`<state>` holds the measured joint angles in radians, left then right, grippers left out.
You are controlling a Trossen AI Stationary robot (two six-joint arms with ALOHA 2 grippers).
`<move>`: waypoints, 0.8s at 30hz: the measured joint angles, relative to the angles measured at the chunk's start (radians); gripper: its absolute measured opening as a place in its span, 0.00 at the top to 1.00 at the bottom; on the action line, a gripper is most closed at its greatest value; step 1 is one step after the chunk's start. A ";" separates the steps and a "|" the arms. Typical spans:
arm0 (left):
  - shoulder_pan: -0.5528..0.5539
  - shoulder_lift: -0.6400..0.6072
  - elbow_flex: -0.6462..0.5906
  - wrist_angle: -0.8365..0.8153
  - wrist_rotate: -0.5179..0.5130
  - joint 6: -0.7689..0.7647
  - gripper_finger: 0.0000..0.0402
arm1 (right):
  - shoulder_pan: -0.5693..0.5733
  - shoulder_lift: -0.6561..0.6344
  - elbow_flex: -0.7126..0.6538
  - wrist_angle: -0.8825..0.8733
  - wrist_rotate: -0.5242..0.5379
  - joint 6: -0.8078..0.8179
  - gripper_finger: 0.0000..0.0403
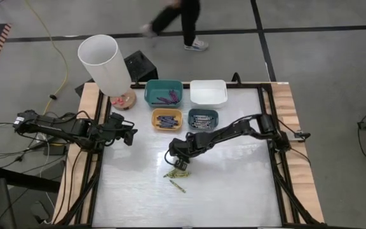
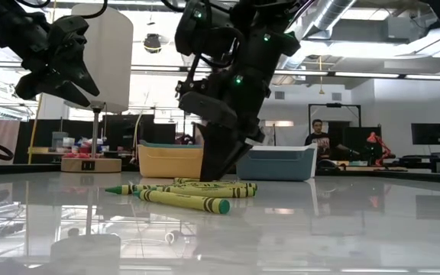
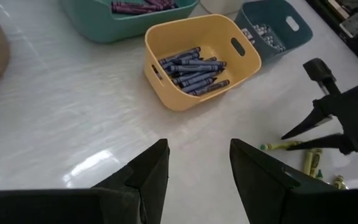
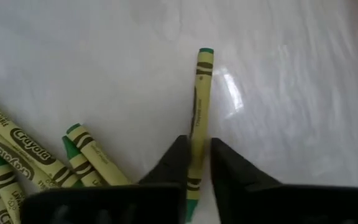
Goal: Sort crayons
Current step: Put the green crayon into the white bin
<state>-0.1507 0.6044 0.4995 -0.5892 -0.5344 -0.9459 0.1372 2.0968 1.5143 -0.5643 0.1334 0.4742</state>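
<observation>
Several yellow-green crayons [image 1: 173, 172] lie loose on the white table, one apart nearer the front [image 1: 177, 186]; they also show in the low view [image 2: 182, 195]. My right gripper [image 1: 182, 163] stands over them, fingers down at the table [image 2: 220, 172], closing on one yellow-green crayon [image 4: 199, 112]. Other yellow-green crayons [image 4: 17, 149] lie beside it. My left gripper [image 1: 129, 135] hangs open and empty [image 3: 199, 149] above the table's left side. My right gripper is about to pinch one yellow-green crayon between its two fingers [image 4: 169, 163], on the crayon's two long sides near one end [image 4: 195, 163]. The fingers come from above, slanting down. The crayon runs out ahead between them, its free end [image 4: 205, 56] on or just above the table.
At the table's far side stand a teal bin with purple crayons [image 1: 164, 92], a white bin [image 1: 208, 93], a yellow bin with blue crayons [image 1: 166, 119] and a small blue bin with grey crayons [image 1: 203, 118]. A white lamp [image 1: 103, 63] stands far left. A person [image 1: 176, 19] walks behind the table.
</observation>
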 joint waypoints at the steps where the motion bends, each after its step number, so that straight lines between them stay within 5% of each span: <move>1: 0.000 0.000 0.000 0.000 -0.003 0.000 0.60 | -0.004 0.000 0.000 -0.004 -0.008 0.004 0.87; 5: 0.000 0.000 0.000 0.000 -0.004 0.000 0.60 | -0.016 0.000 0.000 -0.007 -0.035 0.007 0.98; 15: 0.000 0.000 0.000 0.000 -0.003 0.000 0.60 | -0.044 -0.028 0.019 -0.024 -0.081 -0.012 0.99; 24: 0.000 0.000 0.000 -0.002 -0.002 0.000 0.60 | -0.116 -0.187 0.019 -0.086 -0.109 -0.058 0.99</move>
<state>-0.1508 0.6041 0.4995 -0.5911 -0.5362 -0.9455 0.0215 1.9096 1.5333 -0.6500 0.0243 0.4163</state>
